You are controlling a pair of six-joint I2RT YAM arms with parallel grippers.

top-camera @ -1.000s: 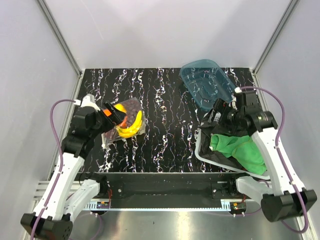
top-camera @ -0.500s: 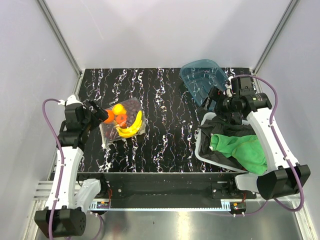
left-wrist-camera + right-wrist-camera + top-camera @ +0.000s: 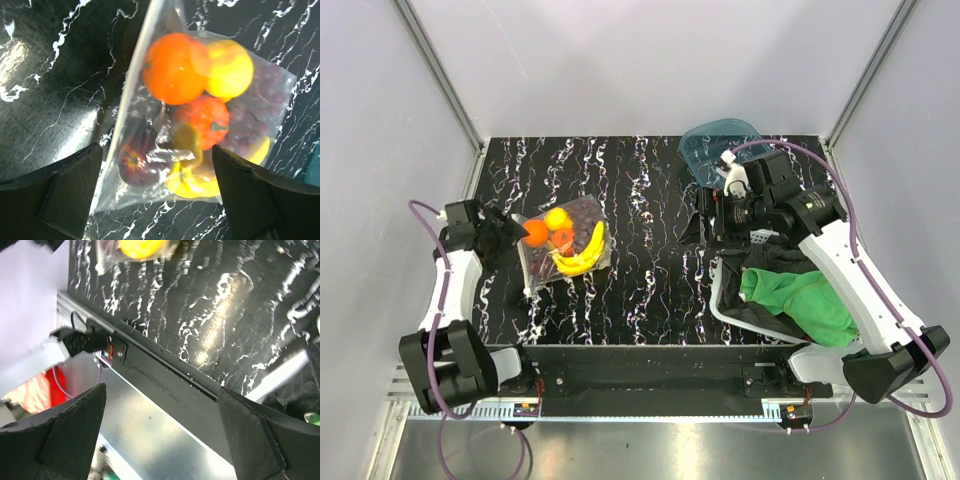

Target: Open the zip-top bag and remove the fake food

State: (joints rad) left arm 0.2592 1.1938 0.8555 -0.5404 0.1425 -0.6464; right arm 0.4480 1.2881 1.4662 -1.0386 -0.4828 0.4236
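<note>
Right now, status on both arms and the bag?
Left fingers open, empty, at left edge of the bag. Right fingers open, empty, over the table. Fruit inside the bag. Tub, cloth far right, clear.

bright even light; wrist views blurred, glary

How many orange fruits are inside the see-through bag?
2. One orange fruit lies at the zip-top bag's end nearest the left gripper; the redder one lies right beside it, toward the bananas. Others may be hidden underneath.
</note>
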